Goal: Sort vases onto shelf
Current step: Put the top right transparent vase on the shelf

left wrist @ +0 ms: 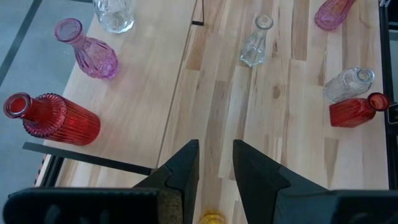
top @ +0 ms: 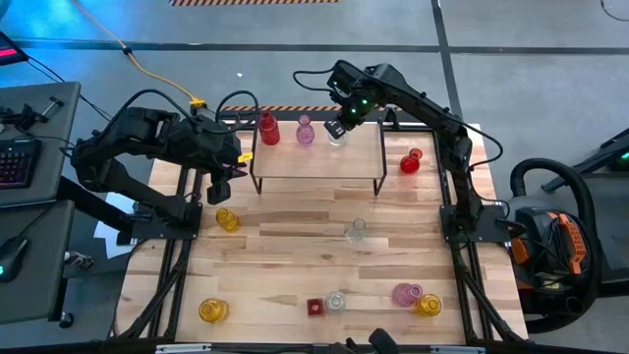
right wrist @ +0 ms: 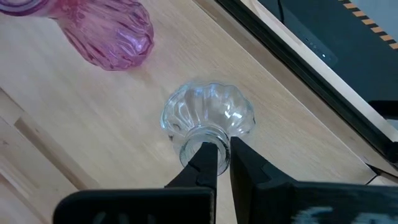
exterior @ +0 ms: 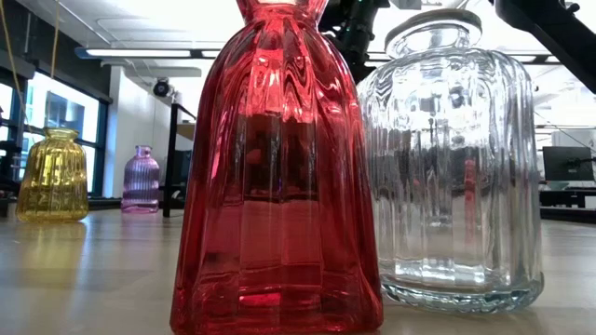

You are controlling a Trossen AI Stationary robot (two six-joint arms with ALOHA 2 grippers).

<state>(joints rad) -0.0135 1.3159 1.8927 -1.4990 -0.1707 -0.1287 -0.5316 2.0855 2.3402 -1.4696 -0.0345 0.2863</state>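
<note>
The light butcher-block wooden surface point(top: 295, 256) stands on a smooth grey concrete floor point(top: 521, 69) crossed by dark seams, with a strip of black-and-orange hazard tape point(top: 254, 3) at the far edge. A yellow cable point(top: 157, 77) snakes over the floor toward the surface. To the left sits a dark grey desk point(top: 39, 118) bearing a black keyboard with red-lit keys point(top: 14, 162). In the low view, white walls, a long ceiling strip light point(exterior: 149, 53) and a bright window point(exterior: 65, 112) fill the room behind.
</note>
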